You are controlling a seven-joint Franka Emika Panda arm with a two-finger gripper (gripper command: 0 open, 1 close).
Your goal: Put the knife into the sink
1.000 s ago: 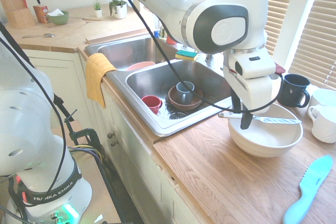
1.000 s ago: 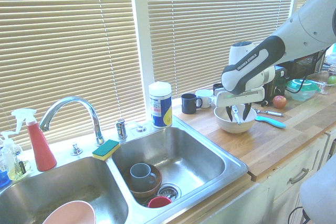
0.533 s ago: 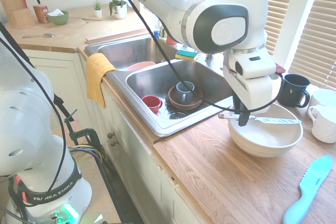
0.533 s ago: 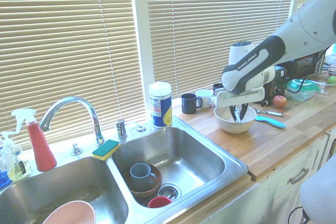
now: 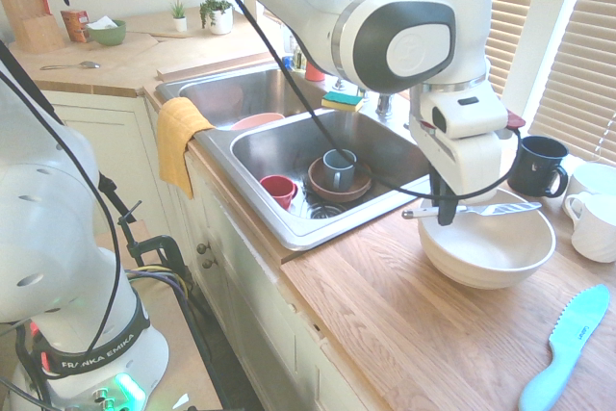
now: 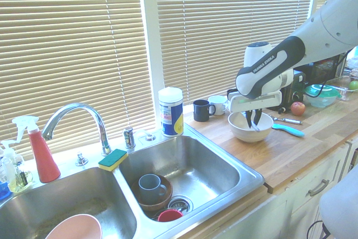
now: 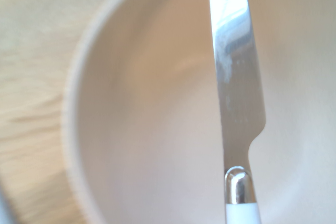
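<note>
Your gripper [image 5: 446,209] is clamped on the knife [image 5: 472,209] near the handle end, holding it level just above the white bowl [image 5: 486,247]. The blade points away from the sink [image 5: 289,156] and the short white handle toward it. The sink lies beyond the bowl's near rim, across a strip of table [image 5: 404,324]; carry the knife handle-first toward the nearer basin.

The wooden countertop [image 5: 404,324] is lying beneath my gripper [image 5: 445,221]. Directly under my gripper, the white bowl [image 5: 486,249] is resting on it. Beyond the bowl are sitting a dark mug [image 5: 537,165] and white mugs [image 5: 592,225]; a teal knife [image 5: 568,346] is lying to the right of the bowl.
</note>
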